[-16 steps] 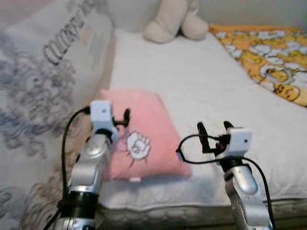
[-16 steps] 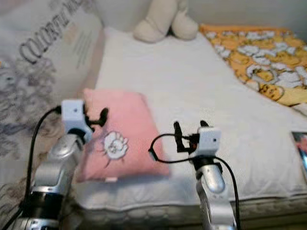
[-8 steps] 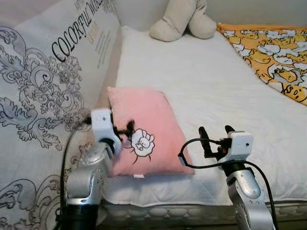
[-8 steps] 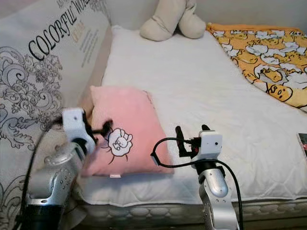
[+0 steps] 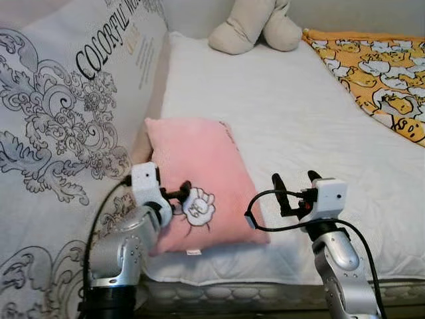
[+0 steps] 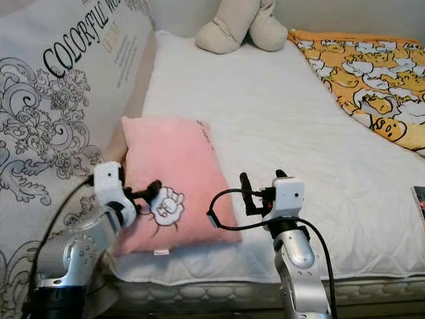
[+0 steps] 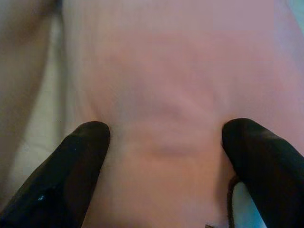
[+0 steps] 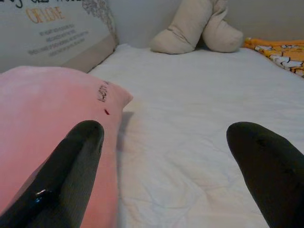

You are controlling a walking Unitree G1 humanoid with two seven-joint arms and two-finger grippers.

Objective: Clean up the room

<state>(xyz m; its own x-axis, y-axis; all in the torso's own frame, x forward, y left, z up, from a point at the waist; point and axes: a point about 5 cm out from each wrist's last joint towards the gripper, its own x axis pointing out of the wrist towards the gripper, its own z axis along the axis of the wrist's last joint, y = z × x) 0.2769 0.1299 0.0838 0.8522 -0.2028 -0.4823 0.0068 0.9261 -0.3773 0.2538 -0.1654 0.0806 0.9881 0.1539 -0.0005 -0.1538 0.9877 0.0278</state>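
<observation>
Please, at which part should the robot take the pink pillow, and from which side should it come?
Probably the left side of the pink pillow, coming from the bed's front: it lies flat, and the open left gripper is already over that side.

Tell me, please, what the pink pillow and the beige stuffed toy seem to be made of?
Pink pillow: apparently soft plush fabric, matte, slightly fuzzy, dented near the left gripper. Beige stuffed toy: likely plush cloth too, matte, with rounded, sagging limbs.

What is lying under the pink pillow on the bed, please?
The pink pillow lies flat on the white mattress cover, beside the patterned headboard. The left end effector is over its near part. Anything between pillow and cover is hidden.
</observation>
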